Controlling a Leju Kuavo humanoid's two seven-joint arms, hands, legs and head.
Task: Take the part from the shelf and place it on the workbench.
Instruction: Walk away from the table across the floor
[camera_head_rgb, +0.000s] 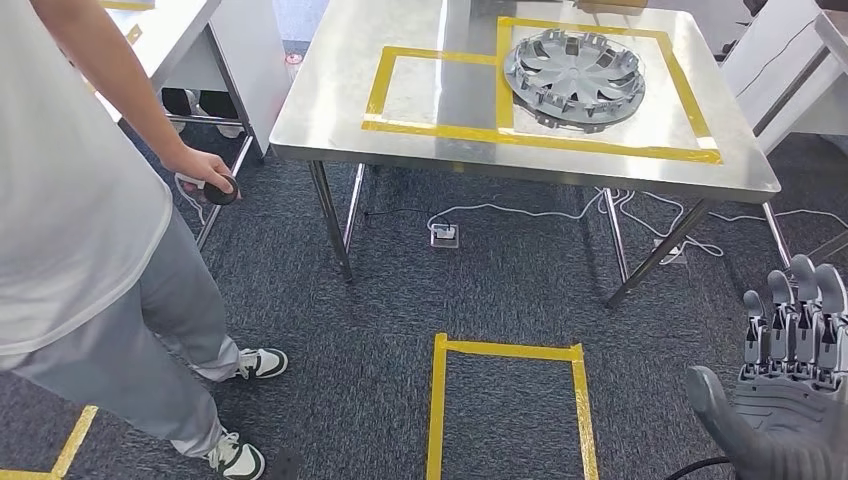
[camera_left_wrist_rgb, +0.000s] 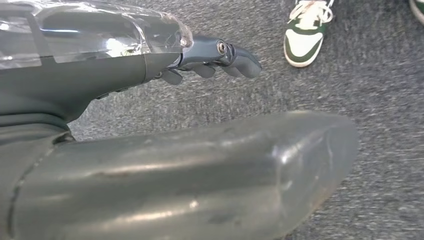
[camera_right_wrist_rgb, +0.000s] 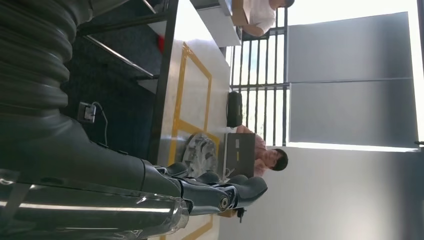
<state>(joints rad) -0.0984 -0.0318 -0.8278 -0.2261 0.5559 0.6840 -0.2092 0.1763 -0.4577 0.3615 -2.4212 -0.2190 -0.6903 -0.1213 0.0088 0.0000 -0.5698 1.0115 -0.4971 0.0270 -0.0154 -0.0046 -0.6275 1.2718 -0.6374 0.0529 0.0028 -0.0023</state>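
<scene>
Part (camera_head_rgb: 574, 79) flat on workbench (camera_head_rgb: 330, 110), inside right-hand tape box, well apart from both hands.
Right hand (camera_head_rgb: 790, 375) empty, fingers extended, below bench's right corner.
Left hand (camera_left_wrist_rgb: 215, 57) empty, fingers loosely extended over carpet.
Risk: person (camera_head_rgb: 80, 220) beside bench's left end; arm swing could strike. Judged: placement complete.

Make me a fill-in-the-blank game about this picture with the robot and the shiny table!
1. The silver wheel cover lies on the metal ____.
2. The tape marking boxes on the workbench is ____ in colour.
3. The robot's right hand holds ____.
4. The person beside the workbench wears green and white ____.

Missing words: workbench; yellow; nothing; shoes
</scene>
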